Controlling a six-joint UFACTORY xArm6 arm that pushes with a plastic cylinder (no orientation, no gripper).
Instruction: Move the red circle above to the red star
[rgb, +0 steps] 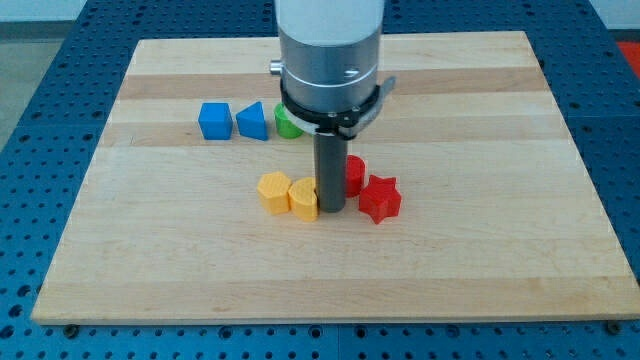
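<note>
You are looking at a pale wooden board (480, 250) that fills most of the view, lying on a blue perforated table (30, 60). No brand, label or writing can be read anywhere.

The arm's grey cylindrical body (330, 60) comes down from the view's top centre, with a dark rod below it standing upright. My tip (331, 208) rests on the board; the arm ends in this plain rod, so there are no jaws to be apart or together.

The red star (380, 198) lies just to the view's right of the tip. The red circle (354, 174) sits partly hidden behind the rod, touching or nearly touching the star at its upper left. Just to the view's left of the tip are a yellow heart-like block (303, 197) and a yellow hexagon-like block (273, 190), side by side.

Farther up, a blue cube (214, 120), a blue triangle (253, 121) and a green block (288, 124), partly hidden by the arm, stand in a row.
</note>
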